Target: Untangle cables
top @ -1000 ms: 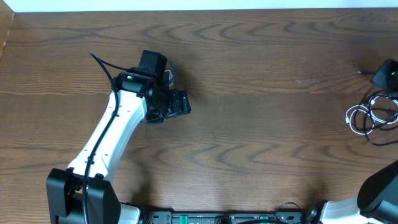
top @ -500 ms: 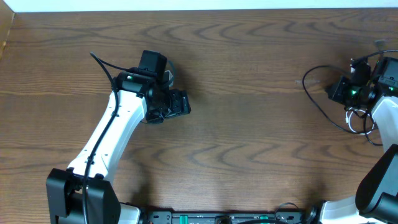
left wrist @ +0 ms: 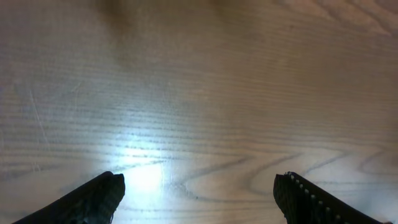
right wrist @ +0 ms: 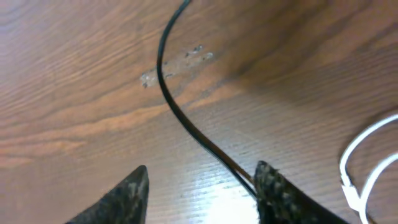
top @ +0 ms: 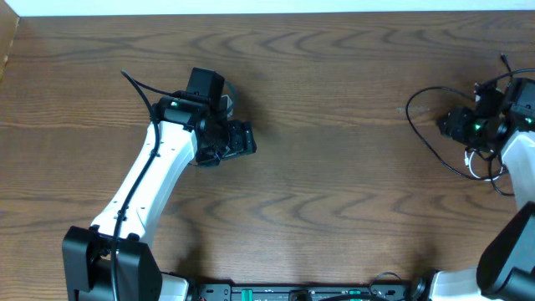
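A thin black cable [top: 409,109] lies in a wide loop on the table at the far right, and a white cable [top: 473,164] lies curled at its front right. My right gripper [top: 447,124] hovers over that loop with its jaws apart. In the right wrist view the black cable [right wrist: 166,87] runs down across the wood and passes along the inner side of the right finger [right wrist: 277,190], and the white cable [right wrist: 367,149] shows at the right edge. My right gripper [right wrist: 202,183] grips nothing. My left gripper [top: 248,140] [left wrist: 199,190] stands open over bare wood, far from the cables.
The wooden table [top: 334,192] spans the whole view. A pale scuff mark [right wrist: 180,62] sits beside the black cable. The left arm's white link [top: 146,180] slants across the left half. The right arm's body [top: 518,159] fills the right edge.
My right gripper came in from the right edge, drawing the black cable leftward into a loop, and its jaws have since parted. The left arm has not moved.
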Robot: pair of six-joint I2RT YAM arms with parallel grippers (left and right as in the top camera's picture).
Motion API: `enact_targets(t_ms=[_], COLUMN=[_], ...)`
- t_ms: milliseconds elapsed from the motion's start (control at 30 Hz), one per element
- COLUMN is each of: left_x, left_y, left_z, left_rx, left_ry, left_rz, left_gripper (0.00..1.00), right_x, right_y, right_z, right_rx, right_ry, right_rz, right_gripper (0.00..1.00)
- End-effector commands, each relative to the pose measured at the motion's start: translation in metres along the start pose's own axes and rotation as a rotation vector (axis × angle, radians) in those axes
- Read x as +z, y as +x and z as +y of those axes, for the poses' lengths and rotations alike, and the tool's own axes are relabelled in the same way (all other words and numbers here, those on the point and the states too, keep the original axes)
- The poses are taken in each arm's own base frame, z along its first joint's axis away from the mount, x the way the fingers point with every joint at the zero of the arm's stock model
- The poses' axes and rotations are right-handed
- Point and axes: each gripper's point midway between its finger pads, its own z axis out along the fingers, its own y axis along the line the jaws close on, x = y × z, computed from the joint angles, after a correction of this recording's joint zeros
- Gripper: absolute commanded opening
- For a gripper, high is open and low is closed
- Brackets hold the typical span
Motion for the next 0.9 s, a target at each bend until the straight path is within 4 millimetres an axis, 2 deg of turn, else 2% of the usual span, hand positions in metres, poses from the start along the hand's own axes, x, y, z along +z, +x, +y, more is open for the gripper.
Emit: enact_targets(t_ms=[0, 200, 333, 433, 467, 500, 567, 600, 733, 867], left_x=[-0.008, -0.014, -0.024, -0.028, -0.028, -0.029, -0.031, -0.031, -0.035, -0.037], left_y=[-0.014, -0.033, -0.033, -0.019, -0.013, -0.006, 0.008, 0.014, 0.037, 0.052], left_z=[0.003, 0.034, 0.065, 0.08, 0.082, 0.085, 0.091, 0.094, 0.102, 0.103], left_rx=[0.057, 0.11, 0.115, 0.11, 0.109, 0.103, 0.08, 0.067, 0.01, 0.0], left_ry=[-0.031, -0.227, -0.407, -0.483, -0.493, -0.503, -0.525, -0.534, -0.572, -0.568], left_rz=[-0.063, -0.161, -0.174, -0.118, -0.091, -0.065, -0.008, 0.013, 0.092, 0.147], left_gripper=[0.82, 0.83, 0.83, 0.84, 0.98, 0.98, 0.98, 0.98, 0.98, 0.98], right_x=[-0.029, -0.043, -0.04, -0.039, -0.039, -0.039, -0.039, -0.039, -0.041, -0.046], right_y=[-0.015, 0.004, 0.027, 0.046, 0.053, 0.059, 0.072, 0.077, 0.1, 0.11], right_z=[0.024, 0.037, 0.04, 0.043, 0.045, 0.048, 0.055, 0.059, 0.069, 0.071], right_rx=[-0.054, -0.124, -0.188, -0.241, -0.262, -0.278, -0.31, -0.311, -0.325, -0.317], right_ry=[-0.031, 0.034, 0.135, 0.199, 0.217, 0.225, 0.223, 0.221, 0.219, 0.224], right_rz=[-0.077, -0.037, 0.046, 0.111, 0.136, 0.158, 0.199, 0.215, 0.291, 0.323], right_gripper=[0.56, 0.63, 0.69, 0.76, 0.79, 0.8, 0.95, 0.99, 0.99, 0.99])
